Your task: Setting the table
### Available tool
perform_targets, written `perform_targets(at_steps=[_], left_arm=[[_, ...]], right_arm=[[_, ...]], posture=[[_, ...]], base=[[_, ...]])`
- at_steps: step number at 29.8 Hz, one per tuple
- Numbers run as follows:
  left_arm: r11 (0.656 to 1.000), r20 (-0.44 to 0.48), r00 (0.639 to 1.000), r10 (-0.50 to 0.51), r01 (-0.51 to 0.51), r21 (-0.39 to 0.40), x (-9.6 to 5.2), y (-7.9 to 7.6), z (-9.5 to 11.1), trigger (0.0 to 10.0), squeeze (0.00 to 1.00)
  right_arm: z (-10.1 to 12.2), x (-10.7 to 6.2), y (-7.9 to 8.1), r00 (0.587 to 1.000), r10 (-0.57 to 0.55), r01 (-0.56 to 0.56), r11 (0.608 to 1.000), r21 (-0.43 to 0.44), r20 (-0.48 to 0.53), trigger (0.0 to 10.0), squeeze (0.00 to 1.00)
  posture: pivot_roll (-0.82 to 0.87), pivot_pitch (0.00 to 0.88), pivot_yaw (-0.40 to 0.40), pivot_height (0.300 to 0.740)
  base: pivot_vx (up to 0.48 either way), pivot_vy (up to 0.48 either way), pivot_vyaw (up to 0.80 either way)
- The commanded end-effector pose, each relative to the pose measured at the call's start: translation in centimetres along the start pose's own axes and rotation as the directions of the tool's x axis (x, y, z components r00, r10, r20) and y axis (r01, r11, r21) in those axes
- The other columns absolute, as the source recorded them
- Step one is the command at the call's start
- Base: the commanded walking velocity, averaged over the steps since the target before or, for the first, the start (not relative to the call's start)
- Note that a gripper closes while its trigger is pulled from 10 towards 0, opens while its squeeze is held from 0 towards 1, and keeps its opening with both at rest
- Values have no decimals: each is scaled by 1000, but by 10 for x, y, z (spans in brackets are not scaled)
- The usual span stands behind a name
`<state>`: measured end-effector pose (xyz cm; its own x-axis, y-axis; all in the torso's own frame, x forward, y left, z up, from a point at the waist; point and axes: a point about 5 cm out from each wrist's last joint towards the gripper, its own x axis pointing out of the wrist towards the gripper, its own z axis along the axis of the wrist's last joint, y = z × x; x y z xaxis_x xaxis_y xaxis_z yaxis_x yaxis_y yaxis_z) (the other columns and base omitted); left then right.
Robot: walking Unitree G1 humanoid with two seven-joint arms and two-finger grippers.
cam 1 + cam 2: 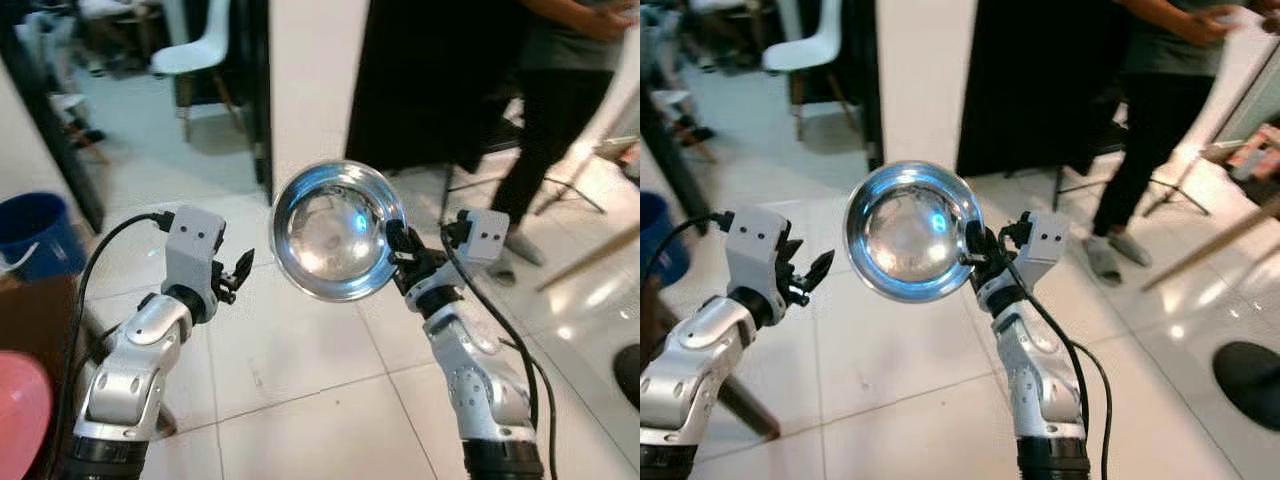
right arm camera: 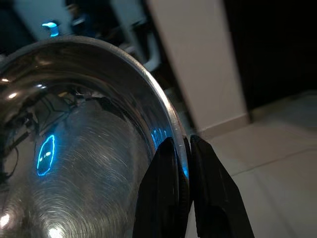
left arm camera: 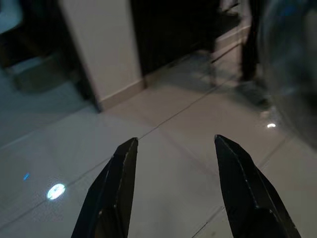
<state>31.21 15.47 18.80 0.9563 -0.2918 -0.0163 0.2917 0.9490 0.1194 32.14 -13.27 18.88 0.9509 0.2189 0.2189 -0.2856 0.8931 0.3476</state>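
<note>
While both arms are raised over the tiled floor (image 1: 300,350), the right gripper (image 2: 184,148) pinches the rim of a steel bowl (image 1: 335,232).

Detail: the bowl is held in the air, tilted so that its shiny hollow faces the head camera, between the two arms and nearer the right one; in the right wrist view one black finger lies inside the rim and the other outside it, pressed together on the metal. The left gripper (image 3: 174,148) hovers just beside the bowl, apart from it, its two fingers spread with nothing between them. A person (image 1: 560,110) in dark trousers stands on the robot's right, beyond the bowl. A white chair (image 1: 195,50) and a blue bin (image 1: 35,230) stand on the left, and a pink object (image 1: 20,410) shows at the lower left edge.
</note>
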Motion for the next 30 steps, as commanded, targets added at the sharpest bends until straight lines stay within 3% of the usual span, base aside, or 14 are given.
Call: perform_targets(at_steps=[1,30], left_arm=[[1000,-27,1000,6,-6,-4,-2,3,-6,10000,0],[1000,-20,1000,-2,1,-22,-2,3,-4,10000,0]], right_arm=[[2,1,2,1000,11,-12,1000,13,17,10000,0],[2,2,3,1000,19,-19,1000,11,15,10000,0]], posture=[[-11,37,41,740],[-12,31,40,740]], base=[[0,0,-800],[0,0,-800]])
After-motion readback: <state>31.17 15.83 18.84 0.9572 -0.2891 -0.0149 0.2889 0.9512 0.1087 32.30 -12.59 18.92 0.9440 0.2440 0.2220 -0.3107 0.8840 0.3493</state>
